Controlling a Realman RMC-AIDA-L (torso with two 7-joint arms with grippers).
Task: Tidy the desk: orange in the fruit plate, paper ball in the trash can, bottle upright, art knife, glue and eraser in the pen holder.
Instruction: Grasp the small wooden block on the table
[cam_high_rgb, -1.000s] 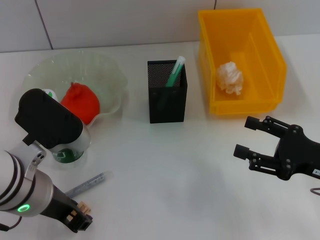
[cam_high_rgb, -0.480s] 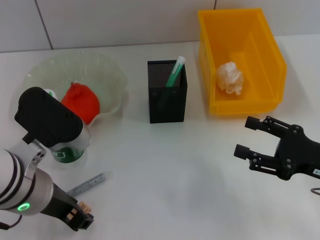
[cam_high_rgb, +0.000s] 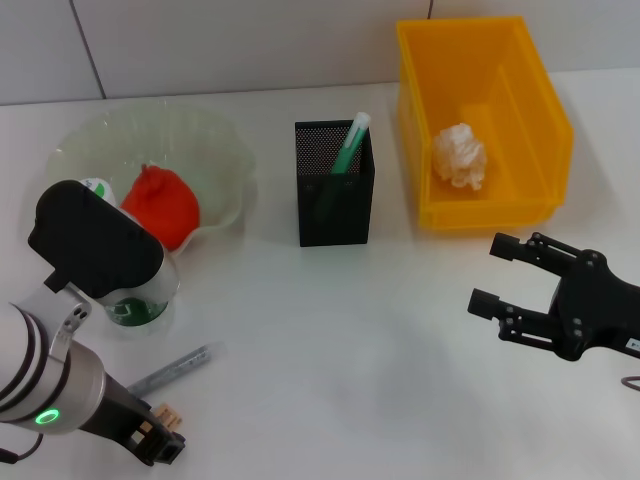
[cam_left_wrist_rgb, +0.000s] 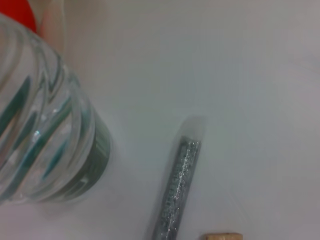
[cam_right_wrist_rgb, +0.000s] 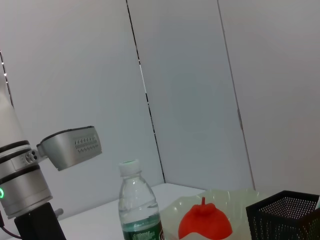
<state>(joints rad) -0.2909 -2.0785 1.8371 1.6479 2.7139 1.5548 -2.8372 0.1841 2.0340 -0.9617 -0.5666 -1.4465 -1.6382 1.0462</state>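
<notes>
Two robot arms show in the head view. The left gripper (cam_high_rgb: 95, 245) is at the lower left of the frame, by the bottle (cam_high_rgb: 135, 300). I cannot tell if it is open or closed. The bottle stands up straight on the white desk (cam_high_rgb: 350, 340), just beside the fruit plate (cam_high_rgb: 200, 150). The orange (cam_high_rgb: 162, 205) sits in the fruit plate at the left of the frame.

A silver glitter tube (cam_high_rgb: 178, 367) lies flat on the desk at the lower left, near the bottle but not touching it. A small tan thing (cam_high_rgb: 170, 412) lies close to it; I cannot tell what it is.

The black pen holder (cam_high_rgb: 334, 195) stands in the middle, with a green stick (cam_high_rgb: 350, 145) leaning inside. The paper ball (cam_high_rgb: 459, 155) lies in the yellow trash can (cam_high_rgb: 520, 80) at the upper right.

The right gripper (cam_high_rgb: 500, 272) hangs at the lower right, wide open and holding nothing.
</notes>
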